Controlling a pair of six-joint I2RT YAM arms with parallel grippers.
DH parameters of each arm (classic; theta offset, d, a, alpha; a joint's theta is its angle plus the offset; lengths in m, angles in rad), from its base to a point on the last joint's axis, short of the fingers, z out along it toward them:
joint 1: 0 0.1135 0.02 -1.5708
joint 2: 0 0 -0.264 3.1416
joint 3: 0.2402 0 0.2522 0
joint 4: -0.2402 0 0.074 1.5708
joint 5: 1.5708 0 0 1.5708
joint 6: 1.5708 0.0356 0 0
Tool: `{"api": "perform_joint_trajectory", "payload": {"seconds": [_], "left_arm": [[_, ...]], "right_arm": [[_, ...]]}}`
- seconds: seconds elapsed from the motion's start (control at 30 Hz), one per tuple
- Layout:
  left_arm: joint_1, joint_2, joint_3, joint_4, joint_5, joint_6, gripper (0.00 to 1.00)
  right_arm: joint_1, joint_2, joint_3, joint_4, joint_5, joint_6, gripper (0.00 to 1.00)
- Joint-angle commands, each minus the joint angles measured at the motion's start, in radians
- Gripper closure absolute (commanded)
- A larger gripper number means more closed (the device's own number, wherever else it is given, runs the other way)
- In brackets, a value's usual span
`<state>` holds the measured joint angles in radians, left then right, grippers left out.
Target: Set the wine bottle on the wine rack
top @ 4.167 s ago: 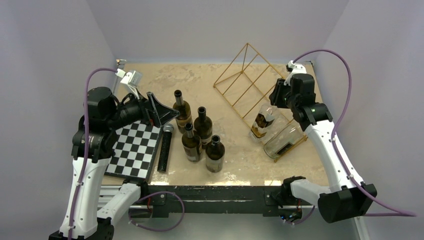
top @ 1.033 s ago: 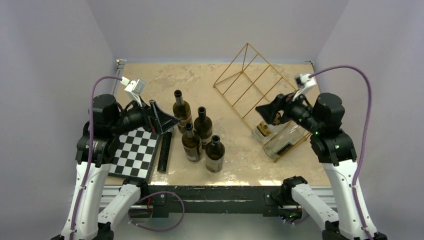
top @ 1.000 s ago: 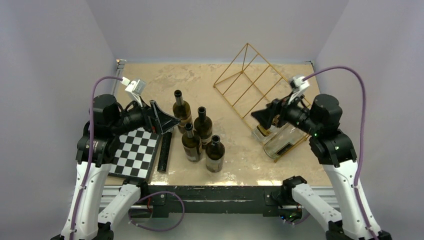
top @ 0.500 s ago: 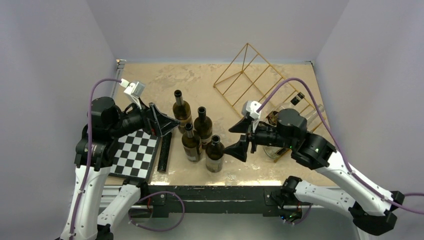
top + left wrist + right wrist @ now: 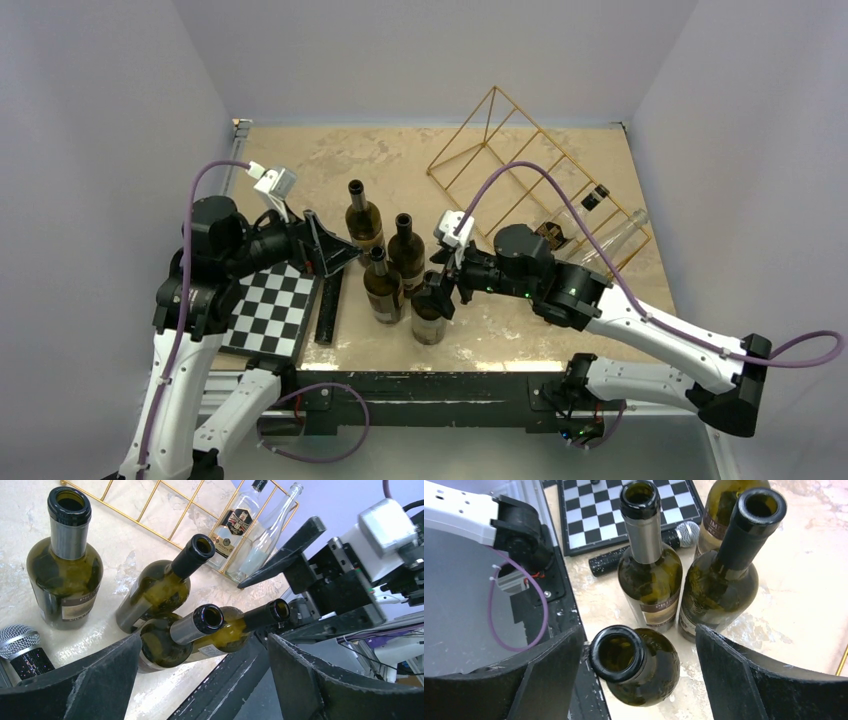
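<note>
Right gripper (image 5: pixel 639 672) straddles the nearest wine bottle (image 5: pixel 654 677), fingers spread wide (bottle upright on the table (image 5: pixel 300 160), well apart from the wine rack (image 5: pixel 520 165)). Left gripper (image 5: pixel 202 645) hovers, equally wide.

A black-and-white chessboard (image 5: pixel 262 312) lies flat at the near left corner of the beige counter (image 5: pixel 300 160). A black microphone (image 5: pixel 327 308) with a silver mesh head lies just beside the board's right edge.

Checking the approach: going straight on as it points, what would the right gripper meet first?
Probably the nearest green bottle: its open mouth sits between the right gripper's spread fingers, though depth is unclear.
</note>
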<state>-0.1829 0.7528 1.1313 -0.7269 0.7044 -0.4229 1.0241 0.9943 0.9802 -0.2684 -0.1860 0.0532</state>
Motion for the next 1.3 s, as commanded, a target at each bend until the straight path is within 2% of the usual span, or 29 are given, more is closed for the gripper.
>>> {"api": "perform_joint_trajectory", "payload": {"seconds": [0.0, 0.13, 0.43, 0.5, 0.6, 0.67, 0.9, 1.2, 1.27], "left_arm": [[-0.01, 0.006, -0.004, 0.014, -0.017, 0.033, 0.01], [-0.012, 0.015, -0.006, 0.012, -0.02, 0.036, 0.01], [-0.012, 0.02, -0.007, 0.01, -0.026, 0.039, 0.01], [-0.012, 0.02, -0.008, 0.008, -0.028, 0.041, 0.01], [-0.012, 0.016, -0.008, 0.008, -0.031, 0.041, 0.01], [-0.012, 0.017, -0.008, 0.007, -0.033, 0.039, 0.01], [-0.014, 0.011, 0.001, 0.001, -0.031, 0.038, 0.01], [-0.013, 0.004, 0.003, -0.003, -0.029, 0.038, 0.01], [-0.013, 0.001, 0.004, -0.004, -0.031, 0.038, 0.01]], "right_arm": [[0.015, 0.039, -0.025, 0.104, 0.023, -0.015, 0.16], [0.026, 0.059, -0.067, 0.173, 0.013, -0.006, 0.24], [0.036, 0.03, -0.142, 0.253, 0.069, 0.014, 0.49], [0.036, 0.023, -0.141, 0.242, 0.077, 0.014, 0.6], [0.036, 0.009, -0.14, 0.231, 0.089, 0.013, 0.89], [0.037, 0.0, -0.135, 0.228, 0.099, 0.009, 1.0], [0.037, -0.033, -0.058, 0.183, 0.177, -0.018, 1.0], [0.036, -0.038, 0.132, 0.017, 0.378, -0.047, 1.0], [0.033, -0.029, 0.164, -0.002, 0.429, -0.095, 1.0]]}}
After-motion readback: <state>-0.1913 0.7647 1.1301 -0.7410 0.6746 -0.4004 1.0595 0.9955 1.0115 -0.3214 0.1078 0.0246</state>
